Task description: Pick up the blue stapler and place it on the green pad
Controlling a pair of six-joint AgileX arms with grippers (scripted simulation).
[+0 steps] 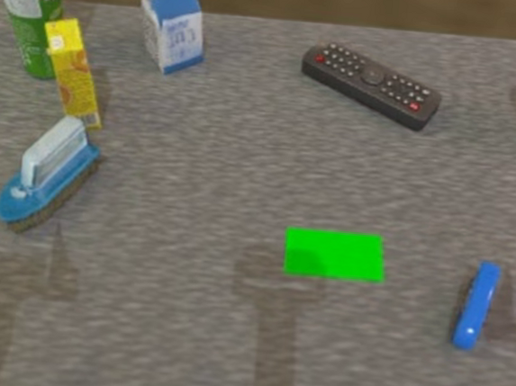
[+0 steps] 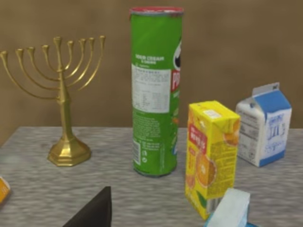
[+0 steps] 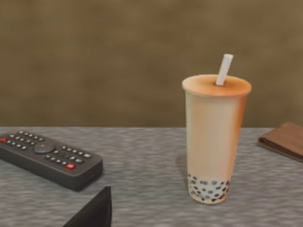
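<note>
green can point(image 2: 156, 90) labelled "SOUR CREAM", blue stapler point(image 1: 476, 304) untouched

The top view looks down at an angle on the grey table point(image 1: 243, 156) from well above. The left wrist view sits above the tabletop, facing forward and tilted down, close to the green can point(image 2: 155, 90), juice box point(image 2: 210, 156) and milk carton point(image 2: 265, 125), which the top view shares at its left. The right wrist view, also tilted down, shares the remote point(image 3: 49, 158) and the drink cup point(image 3: 215, 137).
</note>
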